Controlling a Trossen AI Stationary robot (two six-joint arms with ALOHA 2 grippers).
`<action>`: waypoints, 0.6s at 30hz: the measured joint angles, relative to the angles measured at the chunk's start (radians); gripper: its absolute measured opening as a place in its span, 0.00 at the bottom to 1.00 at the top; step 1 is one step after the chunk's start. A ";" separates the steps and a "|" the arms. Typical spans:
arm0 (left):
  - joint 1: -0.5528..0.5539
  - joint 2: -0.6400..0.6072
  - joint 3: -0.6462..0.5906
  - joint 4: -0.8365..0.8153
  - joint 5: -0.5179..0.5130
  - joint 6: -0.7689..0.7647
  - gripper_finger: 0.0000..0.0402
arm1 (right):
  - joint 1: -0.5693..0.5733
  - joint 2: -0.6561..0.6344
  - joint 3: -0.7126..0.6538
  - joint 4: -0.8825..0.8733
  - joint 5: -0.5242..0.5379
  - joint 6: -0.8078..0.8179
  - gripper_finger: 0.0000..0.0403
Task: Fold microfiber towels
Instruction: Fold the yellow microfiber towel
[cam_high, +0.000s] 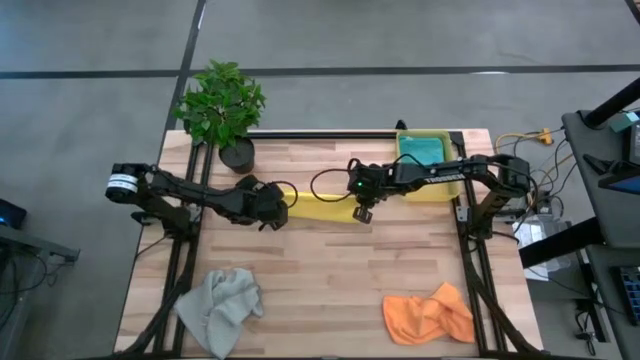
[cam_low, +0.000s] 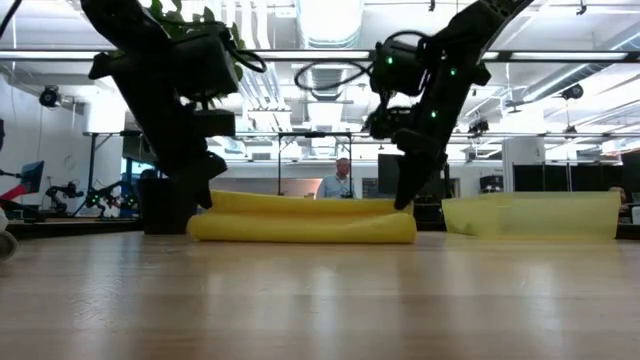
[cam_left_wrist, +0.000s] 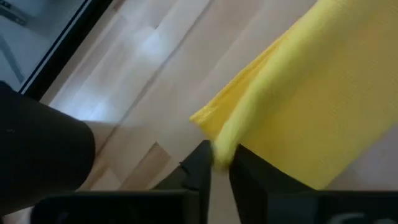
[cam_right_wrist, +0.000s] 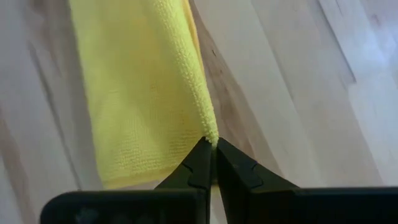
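The wooden desk (cam_high: 330, 270) spreads under both my arms, with a potted plant (cam_high: 222, 105) at its far left corner and a yellow bin (cam_high: 432, 165) at the far right holding the teal towel (cam_high: 424, 150). Nearer the front edge, the light grey towel (cam_high: 222, 306) lies crumpled on the left and the orange towel (cam_high: 430, 315) on the right, well apart; I judge both are waiting their turn.

The yellow towel (cam_high: 318, 208) is the one in hand. It lies across the middle of the desk as a long, doubled band, so a first fold looks done. My left gripper (cam_left_wrist: 219, 163) is at its left end, the fingers (cam_left_wrist: 199, 168) pinched on the corner where the layers meet. My right gripper (cam_right_wrist: 211, 152) is at the right end, clenched on the edge of the cloth. Holding both ends at once keeps the band taut and its edges aligned, which a soft cloth would otherwise lose. The next move probably calls for carrying one end over the other evenly, or the layers may slip.
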 joint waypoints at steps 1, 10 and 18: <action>0.007 0.000 0.000 0.002 -0.001 0.003 0.15 | -0.006 0.005 0.000 -0.008 0.000 0.006 0.06; 0.032 -0.027 0.016 0.009 -0.100 0.019 0.45 | -0.047 -0.018 -0.001 -0.030 0.093 0.074 0.23; 0.032 -0.029 0.000 0.004 0.014 -0.011 0.43 | -0.049 -0.157 -0.001 -0.029 0.109 0.120 0.33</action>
